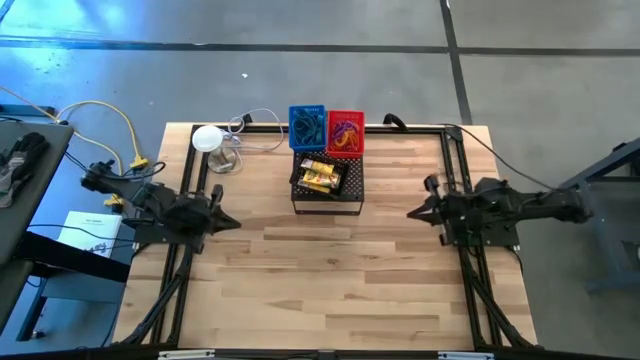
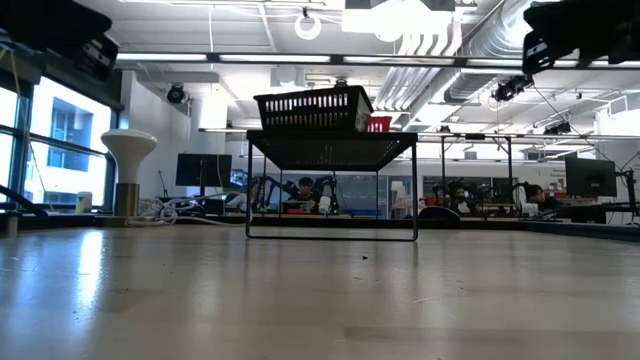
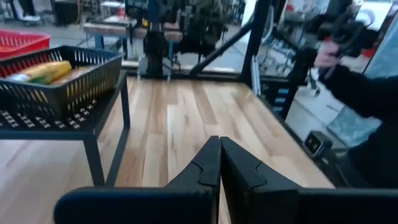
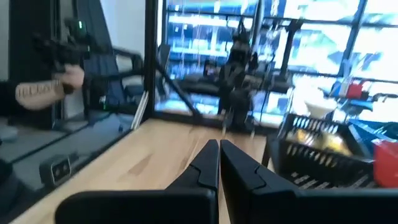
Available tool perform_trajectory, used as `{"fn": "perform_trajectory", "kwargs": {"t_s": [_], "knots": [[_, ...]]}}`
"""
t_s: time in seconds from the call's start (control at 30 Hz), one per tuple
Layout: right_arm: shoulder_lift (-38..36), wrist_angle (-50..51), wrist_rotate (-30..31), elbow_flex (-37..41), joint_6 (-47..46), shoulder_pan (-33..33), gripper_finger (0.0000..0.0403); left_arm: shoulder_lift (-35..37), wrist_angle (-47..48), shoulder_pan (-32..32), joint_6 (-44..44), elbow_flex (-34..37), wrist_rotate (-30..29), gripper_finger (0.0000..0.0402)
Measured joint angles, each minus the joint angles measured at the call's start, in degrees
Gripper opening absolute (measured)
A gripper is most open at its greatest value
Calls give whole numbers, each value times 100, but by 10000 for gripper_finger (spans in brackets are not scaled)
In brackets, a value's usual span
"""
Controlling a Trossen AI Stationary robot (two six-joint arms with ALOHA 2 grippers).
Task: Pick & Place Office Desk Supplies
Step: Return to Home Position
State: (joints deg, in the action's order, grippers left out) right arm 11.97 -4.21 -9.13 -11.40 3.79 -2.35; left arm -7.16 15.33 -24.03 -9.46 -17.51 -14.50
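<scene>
**Supplies binned on the shelf, both arms at the sides: the homing step.**

The left end effector (image 1: 232,222) sits near the counter's (image 1: 330,290) left edge, its fingers pressed together with nothing between them. The right end effector (image 1: 412,212) mirrors it near the right edge, likewise closed and empty, and both tips aim inward. I judge the sorting finished, so the next move calls only for settling each arm into rest, well apart from the shelf (image 1: 297,203) at the back between them. Count: two end effectors, one shelf, three bins. The blue bin (image 1: 307,127) holds a tangle of thin loops (image 1: 305,130), and the red bin (image 1: 345,118) just beside it holds orange and purple coils (image 1: 343,138), both too knotted to number. The black bin (image 1: 353,178) in front of them carries yellow packets (image 1: 320,175), at least two.
</scene>
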Motion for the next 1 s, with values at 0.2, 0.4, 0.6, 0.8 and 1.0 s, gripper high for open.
{"fn": "perform_trajectory", "kwargs": {"t_s": [0.2,0.4,0.6,0.8,1.0], "knots": [[-983,652,-27,148,-33,141,2,501,179,-14,122,104,-14,0],[-1148,-164,-172,843,46,140,2,695,48,-14,114,494,-31,0],[-1050,-492,-186,1088,34,137,2,695,-498,-14,-64,1004,-59,0],[-1054,-239,-304,1091,-66,135,2,694,-735,-16,-203,1267,-57,0],[-1052,61,-300,1093,-99,135,2,658,-722,-16,73,1328,377,0]]}}
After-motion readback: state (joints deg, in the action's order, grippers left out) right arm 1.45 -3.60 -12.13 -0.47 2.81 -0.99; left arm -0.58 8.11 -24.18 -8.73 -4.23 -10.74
